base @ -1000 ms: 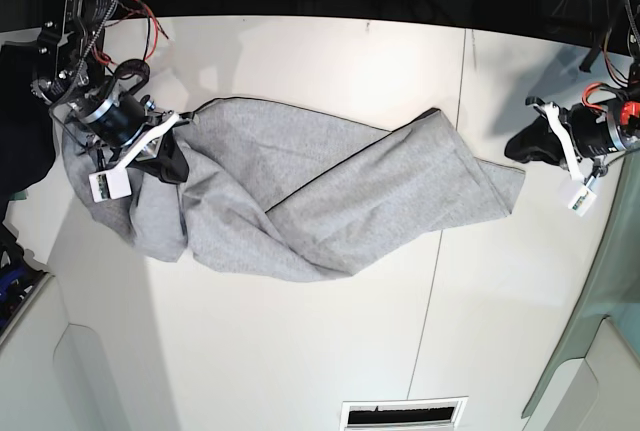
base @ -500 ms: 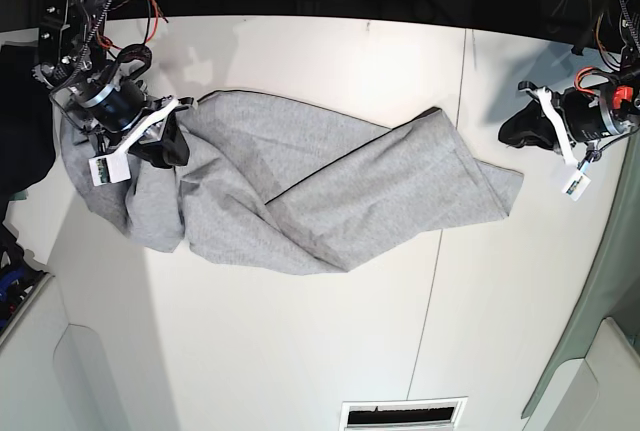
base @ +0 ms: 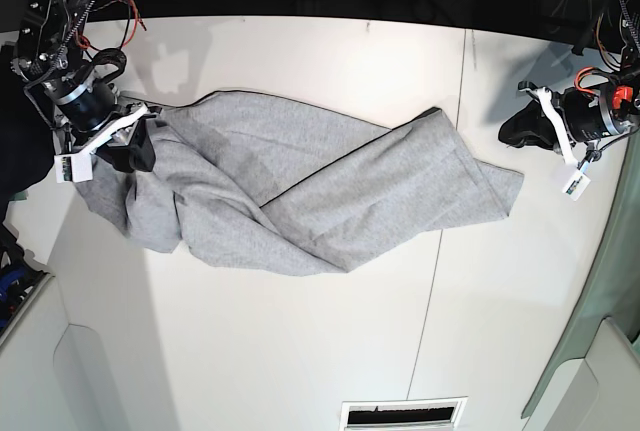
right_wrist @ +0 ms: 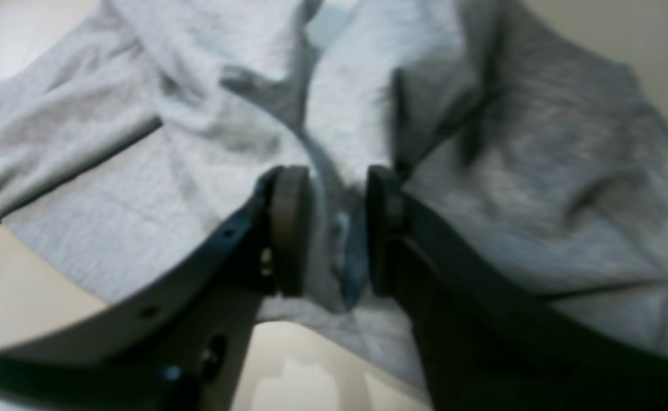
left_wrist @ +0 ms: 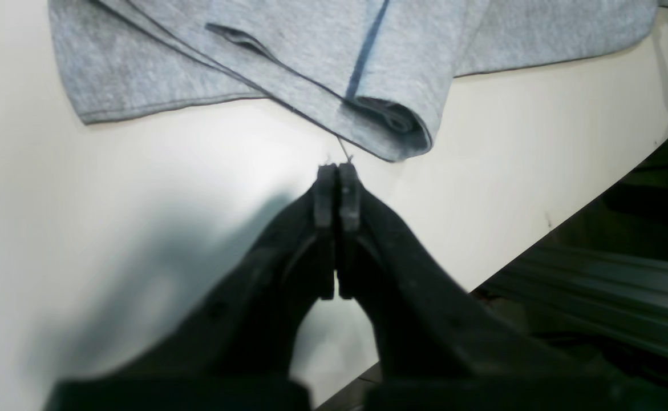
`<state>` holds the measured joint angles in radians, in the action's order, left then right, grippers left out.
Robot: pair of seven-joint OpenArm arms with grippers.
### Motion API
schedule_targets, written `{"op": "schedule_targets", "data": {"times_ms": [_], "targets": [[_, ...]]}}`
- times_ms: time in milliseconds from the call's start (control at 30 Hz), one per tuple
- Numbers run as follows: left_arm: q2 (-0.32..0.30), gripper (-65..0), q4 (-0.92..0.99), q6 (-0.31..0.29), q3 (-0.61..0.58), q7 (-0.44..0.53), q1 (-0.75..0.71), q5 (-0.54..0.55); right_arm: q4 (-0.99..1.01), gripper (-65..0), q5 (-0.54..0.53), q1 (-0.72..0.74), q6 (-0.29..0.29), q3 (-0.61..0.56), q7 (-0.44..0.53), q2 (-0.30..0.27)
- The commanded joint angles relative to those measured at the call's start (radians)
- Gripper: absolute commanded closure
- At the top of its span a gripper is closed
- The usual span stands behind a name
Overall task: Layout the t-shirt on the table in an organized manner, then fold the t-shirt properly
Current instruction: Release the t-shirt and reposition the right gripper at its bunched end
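On the white worktop (base: 300, 351) the grey t-shirt (base: 300, 191) lies twisted and bunched, running from my right hand (right_wrist: 328, 228) across toward my left hand (left_wrist: 334, 171). My right hand sits over the bunched end with its two pads spread apart, and a fold of shirt lies between them; I cannot tell if it touches them. My left hand is pressed together, holds nothing, and waits just beside the shirt's folded corner. I think the job now is to flatten the shirt. To do that well, I should pinch only one layer at an edge, then pull slowly outward so the twist opens.
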<state>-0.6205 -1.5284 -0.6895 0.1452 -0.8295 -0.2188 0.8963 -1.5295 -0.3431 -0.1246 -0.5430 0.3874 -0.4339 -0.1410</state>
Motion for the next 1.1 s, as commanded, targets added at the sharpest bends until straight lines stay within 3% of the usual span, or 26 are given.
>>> {"op": "schedule_targets", "data": {"times_ms": [0, 167, 467, 700, 867, 1067], "targets": [[-0.019, 0.0, -0.013, -0.009, 0.010, 0.018, 0.007, 0.011, -0.017, -21.2, -0.017, 0.008, -0.002, 0.013, 0.027, -0.008], [-0.019, 0.0, -0.013, -0.009, 0.010, 0.018, -0.003, 0.012, -0.017, -27.0, -0.017, 0.008, -0.002, 0.042, 0.029, -0.008], [-0.020, 0.0, -0.013, -0.009, 0.010, 0.017, -0.003, 0.012, -0.017, -27.0, -0.016, 0.014, -0.002, 0.055, 0.042, -0.008], [-0.020, 0.0, -0.013, -0.009, 0.010, -0.011, -0.004, 0.013, -0.017, -27.0, -0.016, 0.062, -0.001, 0.146, 0.041, -0.018], [-0.026, 0.0, -0.013, -0.009, 0.010, -0.013, -0.006, 0.013, -0.017, -27.0, -0.008, 0.090, 0.053, 0.192, 0.042, -0.045], [-0.048, 0.0, -0.013, -0.009, 0.014, -0.013, -0.011, 0.045, -0.016, -27.0, -0.008, 0.152, 0.061, 0.185, 0.042, -0.047]]}}
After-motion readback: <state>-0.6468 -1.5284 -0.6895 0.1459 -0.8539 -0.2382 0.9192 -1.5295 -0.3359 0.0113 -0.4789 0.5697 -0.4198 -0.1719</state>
